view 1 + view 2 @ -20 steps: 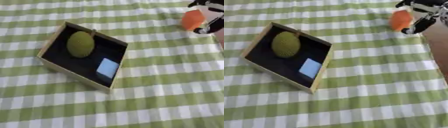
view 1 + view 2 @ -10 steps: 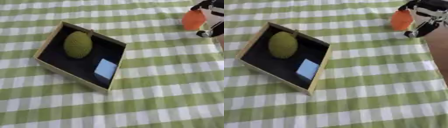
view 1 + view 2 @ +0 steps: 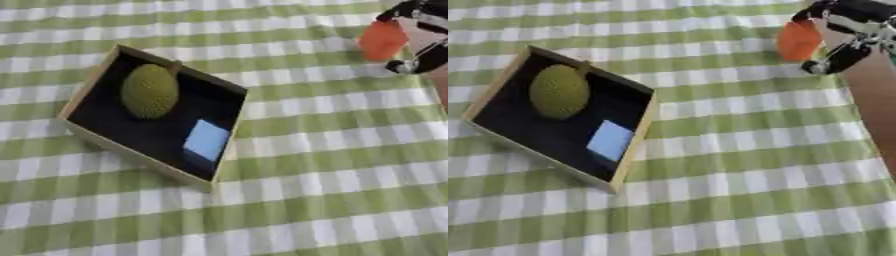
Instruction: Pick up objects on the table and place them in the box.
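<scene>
In the left eye view, the orange object [image 3: 382, 40] sits at the upper right, over the far right part of the green-and-white checked cloth [image 3: 332, 165]. It is a plain, smooth orange lump, roughly rounded; which end is its top cannot be told. The right hand [image 3: 418, 30] comes in from the upper right corner, and its black fingers [image 3: 398, 10] curl round the object from above while another dark digit shows just below and to its right. The box [image 3: 87, 90] lies well apart to the left, set askew on the cloth, with tan walls and a black floor. Inside it rest a rough green, nearly round fruit and a pale blue square block [image 3: 207, 140] near the box's right wall.

In the right eye view, the same orange object [image 3: 799, 40] shows held between the curled fingers, near the cloth's right edge, beyond which lies a brown surface [image 3: 874, 95]. The left hand shows in neither view.
</scene>
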Robot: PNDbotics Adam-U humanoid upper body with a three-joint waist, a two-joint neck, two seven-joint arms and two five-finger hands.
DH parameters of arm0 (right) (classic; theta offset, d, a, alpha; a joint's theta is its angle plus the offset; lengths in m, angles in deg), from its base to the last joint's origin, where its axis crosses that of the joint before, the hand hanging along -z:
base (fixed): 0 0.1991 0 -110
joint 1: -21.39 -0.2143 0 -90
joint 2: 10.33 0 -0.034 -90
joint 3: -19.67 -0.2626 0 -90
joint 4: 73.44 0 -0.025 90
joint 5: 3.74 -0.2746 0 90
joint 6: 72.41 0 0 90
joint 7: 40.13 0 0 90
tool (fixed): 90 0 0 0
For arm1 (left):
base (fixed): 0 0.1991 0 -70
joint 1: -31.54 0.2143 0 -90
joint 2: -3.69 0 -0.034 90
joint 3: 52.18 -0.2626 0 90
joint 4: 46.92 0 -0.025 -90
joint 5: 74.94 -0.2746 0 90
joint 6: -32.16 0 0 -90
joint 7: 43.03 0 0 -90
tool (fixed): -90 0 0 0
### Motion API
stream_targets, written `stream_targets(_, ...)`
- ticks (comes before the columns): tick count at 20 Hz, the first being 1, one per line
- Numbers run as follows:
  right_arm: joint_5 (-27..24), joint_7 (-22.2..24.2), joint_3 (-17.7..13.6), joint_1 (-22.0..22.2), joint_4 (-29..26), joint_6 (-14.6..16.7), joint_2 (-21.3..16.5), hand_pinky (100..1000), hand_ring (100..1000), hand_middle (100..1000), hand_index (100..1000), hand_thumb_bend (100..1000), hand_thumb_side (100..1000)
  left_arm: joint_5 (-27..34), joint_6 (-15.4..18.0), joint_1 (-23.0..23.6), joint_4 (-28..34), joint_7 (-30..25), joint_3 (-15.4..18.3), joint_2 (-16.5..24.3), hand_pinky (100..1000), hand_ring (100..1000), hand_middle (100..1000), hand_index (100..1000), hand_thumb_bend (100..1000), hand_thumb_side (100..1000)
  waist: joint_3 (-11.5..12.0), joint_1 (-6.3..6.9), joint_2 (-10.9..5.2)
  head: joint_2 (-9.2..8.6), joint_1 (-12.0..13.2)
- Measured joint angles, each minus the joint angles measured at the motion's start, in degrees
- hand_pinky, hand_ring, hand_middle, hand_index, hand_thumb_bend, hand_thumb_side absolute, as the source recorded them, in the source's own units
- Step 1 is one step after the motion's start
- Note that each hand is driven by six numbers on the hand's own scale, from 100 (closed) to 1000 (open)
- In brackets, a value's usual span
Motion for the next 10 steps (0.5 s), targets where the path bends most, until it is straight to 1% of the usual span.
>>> stream_targets(7, 1.3, -3.2, 0.0, -0.7, 0.5, -2.0, 0.1, 873, 874, 790, 871, 419, 100, -0.4, 0.0, -0.2, 0.0, 0.0, 0.0, 0.0, 813, 834, 867, 831, 173, 867, 0.3, 0.00, 0.61, -0.67, -0.4)
stream_targets(10, 1.5, -4.8, 0.0, -0.9, 0.7, -2.9, 0.5, 866, 858, 762, 850, 400, 102, -0.5, 0.0, -0.2, 0.0, 0.0, 0.0, 0.0, 813, 832, 867, 831, 173, 867, 0.2, 0.00, 0.88, -0.95, -0.4)
